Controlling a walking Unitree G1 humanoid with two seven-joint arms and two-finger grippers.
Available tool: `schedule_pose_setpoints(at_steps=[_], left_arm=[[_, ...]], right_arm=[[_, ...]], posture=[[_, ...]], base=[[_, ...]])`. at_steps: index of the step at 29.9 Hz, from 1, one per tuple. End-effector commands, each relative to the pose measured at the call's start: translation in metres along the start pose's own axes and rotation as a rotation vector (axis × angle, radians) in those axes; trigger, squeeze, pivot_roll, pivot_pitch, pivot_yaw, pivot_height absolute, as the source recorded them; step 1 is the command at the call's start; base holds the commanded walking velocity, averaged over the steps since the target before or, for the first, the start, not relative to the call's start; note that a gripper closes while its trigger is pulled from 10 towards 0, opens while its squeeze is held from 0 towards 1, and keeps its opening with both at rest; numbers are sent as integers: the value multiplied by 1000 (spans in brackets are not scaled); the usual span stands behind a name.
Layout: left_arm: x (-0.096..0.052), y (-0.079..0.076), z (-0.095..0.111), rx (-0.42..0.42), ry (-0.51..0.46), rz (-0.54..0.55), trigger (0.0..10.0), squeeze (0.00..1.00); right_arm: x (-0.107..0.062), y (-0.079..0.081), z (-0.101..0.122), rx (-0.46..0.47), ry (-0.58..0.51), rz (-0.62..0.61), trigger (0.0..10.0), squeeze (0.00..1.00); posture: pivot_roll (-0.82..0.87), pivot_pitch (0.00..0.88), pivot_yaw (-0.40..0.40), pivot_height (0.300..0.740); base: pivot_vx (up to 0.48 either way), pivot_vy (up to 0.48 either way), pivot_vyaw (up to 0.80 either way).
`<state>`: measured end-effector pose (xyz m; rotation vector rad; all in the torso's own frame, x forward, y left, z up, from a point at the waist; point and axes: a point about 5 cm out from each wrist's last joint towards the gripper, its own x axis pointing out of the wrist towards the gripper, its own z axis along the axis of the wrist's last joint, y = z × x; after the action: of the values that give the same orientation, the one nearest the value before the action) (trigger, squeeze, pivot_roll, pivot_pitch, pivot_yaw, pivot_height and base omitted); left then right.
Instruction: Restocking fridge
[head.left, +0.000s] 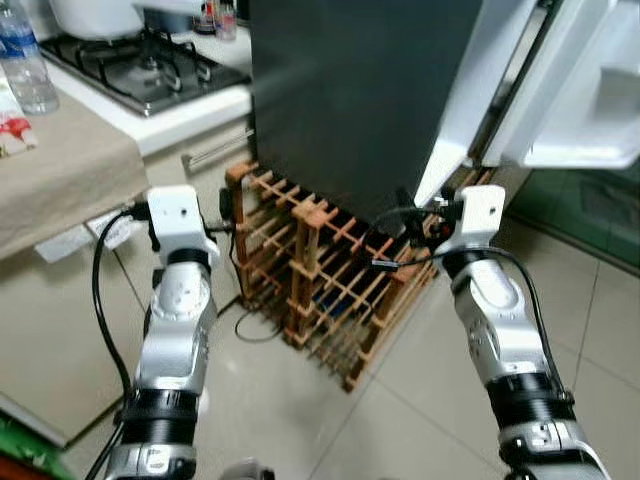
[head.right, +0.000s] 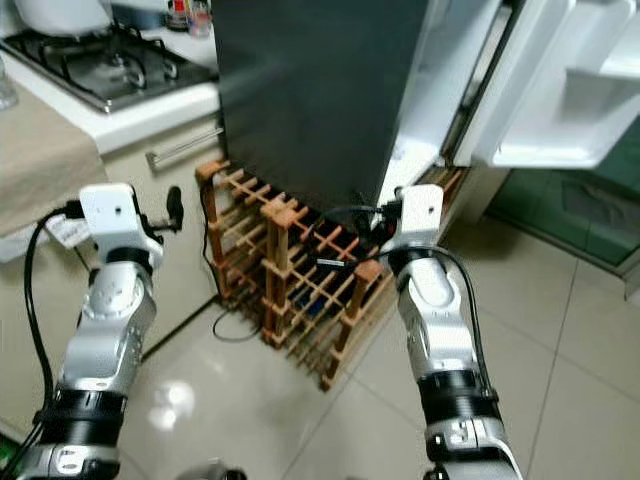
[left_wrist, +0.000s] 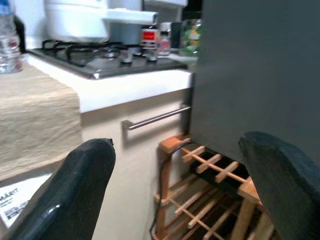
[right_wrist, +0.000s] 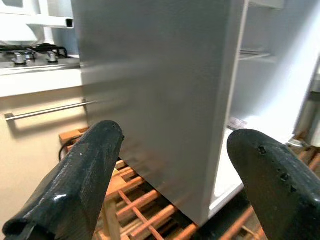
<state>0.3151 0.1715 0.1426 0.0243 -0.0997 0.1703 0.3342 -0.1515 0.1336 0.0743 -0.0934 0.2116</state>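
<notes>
Fridge (head.left: 360, 90) stands ahead and right of you, dark side panel toward you, door (head.left: 560, 80) swung open on the far right. Below its side sits the wooden rack (head.left: 320, 270). Your right gripper (right_wrist: 175, 165) is nearer the opening, fingers spread wide, holding nothing. Your left gripper (left_wrist: 175, 185) is also spread and empty, facing the counter (left_wrist: 125, 90). I judge the water bottle (head.left: 22, 60) lies far left.

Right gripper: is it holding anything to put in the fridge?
No, the right gripper has its fingers spread apart with nothing between them, facing the open fridge.
</notes>
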Motion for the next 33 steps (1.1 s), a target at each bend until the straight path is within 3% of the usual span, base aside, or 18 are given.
schedule_pose_setpoints(at_steps=[1, 10, 21, 25, 33], left_arm=[[-2, 2, 5, 13, -26, -2, 10000, 0], [-6, 5, 5, 7, -26, 16, 10000, 0], [2, 2, 6, 58, -19, 40, 10000, 0], [1, 7, -1, 39, 23, 67, 10000, 0], [1, 9, 2, 44, 0, 65, 10000, 0]], right_arm=[[1, -4, 3, -17, -17, -13, 10000, 0], [0, 5, -13, -14, 53, -54, 10000, 0], [-1, 7, -8, -32, 13, -26, 10000, 0], [-1, 7, -6, -29, 3, -21, 10000, 0], [-4, 9, -8, -21, -5, -16, 10000, 0]], posture=[[-49, 0, -59, 740], [-28, 0, -56, 740], [-48, 0, -49, 740], [-46, 0, -49, 740], [-40, 0, -42, 740]], base=[[0, -304, 0], [152, -391, 45], [0, 0, 493], [0, 0, 464], [0, 0, 459]])
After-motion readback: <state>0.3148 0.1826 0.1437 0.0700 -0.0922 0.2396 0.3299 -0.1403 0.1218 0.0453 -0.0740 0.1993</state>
